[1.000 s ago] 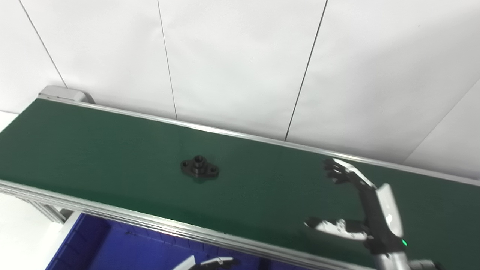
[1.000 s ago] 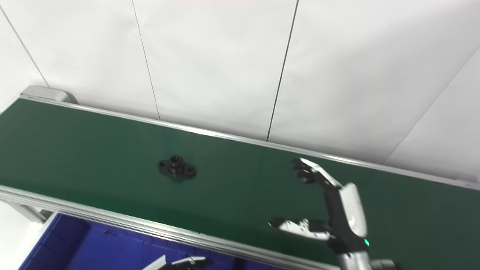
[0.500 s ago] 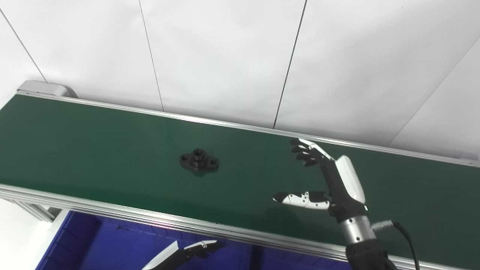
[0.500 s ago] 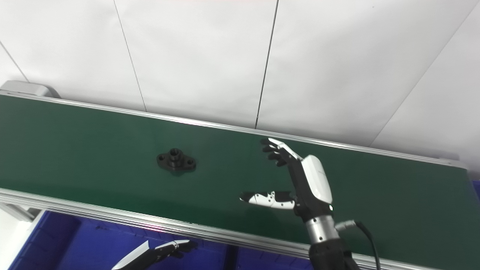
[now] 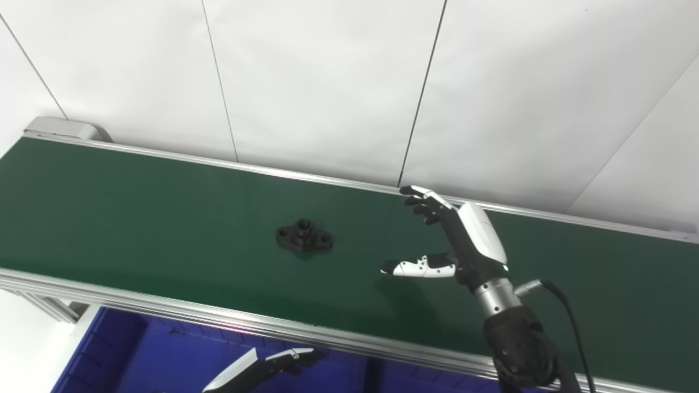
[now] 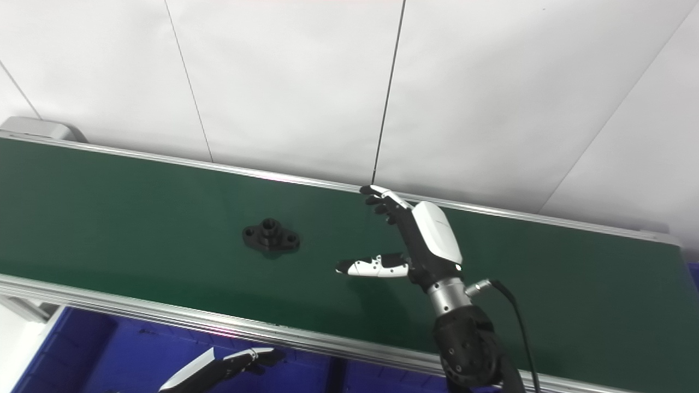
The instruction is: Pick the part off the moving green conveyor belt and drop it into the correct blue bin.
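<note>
While part [image 5: 304,239] sits mid-belt [image 5: 136,218] | right robot hand [image 5: 456,240] open, apart | left robot hand [image 5: 262,368] state unclear

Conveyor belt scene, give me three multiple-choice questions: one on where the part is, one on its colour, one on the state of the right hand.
1. Where does the part lie?
A. in the blue bin
B. on the green conveyor belt, left of the right hand
C. in the right hand

2. What colour is the part?
A. black
B. red
C. silver

3. How is the right hand?
A. shut on the part
B. shut on nothing
C. open, fingers spread

Answers: B, it sits on the belt apart from the hand; A, it looks black against the green; C, thumb and fingers stand apart, holding nothing.
</note>
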Robot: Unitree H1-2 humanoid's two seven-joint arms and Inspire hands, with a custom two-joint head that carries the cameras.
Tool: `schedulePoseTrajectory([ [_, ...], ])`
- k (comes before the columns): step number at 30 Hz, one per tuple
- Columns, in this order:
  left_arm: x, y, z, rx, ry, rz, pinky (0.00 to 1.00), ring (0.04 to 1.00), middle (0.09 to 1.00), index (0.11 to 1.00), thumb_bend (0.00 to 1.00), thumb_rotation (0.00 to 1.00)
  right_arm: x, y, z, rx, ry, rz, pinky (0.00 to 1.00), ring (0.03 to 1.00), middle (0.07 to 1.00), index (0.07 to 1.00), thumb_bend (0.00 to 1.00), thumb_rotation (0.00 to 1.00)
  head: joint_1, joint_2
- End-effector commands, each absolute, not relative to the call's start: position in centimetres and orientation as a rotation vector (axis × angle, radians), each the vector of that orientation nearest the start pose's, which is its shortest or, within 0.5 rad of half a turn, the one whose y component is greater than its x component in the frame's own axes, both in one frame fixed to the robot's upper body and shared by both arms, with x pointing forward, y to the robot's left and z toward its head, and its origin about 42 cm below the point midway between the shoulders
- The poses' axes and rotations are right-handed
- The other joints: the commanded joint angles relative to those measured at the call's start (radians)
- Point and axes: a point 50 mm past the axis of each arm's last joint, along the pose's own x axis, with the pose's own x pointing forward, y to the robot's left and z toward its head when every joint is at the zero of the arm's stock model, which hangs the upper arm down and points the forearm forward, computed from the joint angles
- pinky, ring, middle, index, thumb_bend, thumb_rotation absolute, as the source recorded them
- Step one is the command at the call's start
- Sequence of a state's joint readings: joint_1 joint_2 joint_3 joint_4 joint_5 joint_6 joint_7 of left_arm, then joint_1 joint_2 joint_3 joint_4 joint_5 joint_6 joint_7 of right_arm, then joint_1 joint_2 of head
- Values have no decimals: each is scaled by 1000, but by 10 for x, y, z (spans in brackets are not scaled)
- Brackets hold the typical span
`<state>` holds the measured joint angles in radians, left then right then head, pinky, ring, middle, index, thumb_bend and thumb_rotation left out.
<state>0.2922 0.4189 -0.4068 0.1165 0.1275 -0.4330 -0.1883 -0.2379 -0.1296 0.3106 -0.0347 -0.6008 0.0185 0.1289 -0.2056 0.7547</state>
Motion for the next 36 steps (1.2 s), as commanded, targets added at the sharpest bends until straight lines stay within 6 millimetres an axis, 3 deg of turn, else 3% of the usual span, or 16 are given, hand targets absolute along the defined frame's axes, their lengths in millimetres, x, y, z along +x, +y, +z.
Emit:
schedulePoseTrajectory([
  [1,141,252,26,392,21,-690,808,864,889,855,937,270,351,-132,179,-797,-369,409,651,731,768,815,882,365,-1,0],
  [14,140,251,27,406,13,-701,798,851,871,843,952,302,365,-107,170,-857,-363,491,640,713,754,789,882,299,-27,5],
  [24,140,249,30,395,8,-711,807,855,866,837,947,301,379,-86,159,-955,-380,513,559,645,706,781,821,225,-3,15],
  [36,141,247,29,400,4,-711,793,843,861,832,945,306,395,-69,148,-1022,-318,540,580,675,732,781,792,201,4,23],
])
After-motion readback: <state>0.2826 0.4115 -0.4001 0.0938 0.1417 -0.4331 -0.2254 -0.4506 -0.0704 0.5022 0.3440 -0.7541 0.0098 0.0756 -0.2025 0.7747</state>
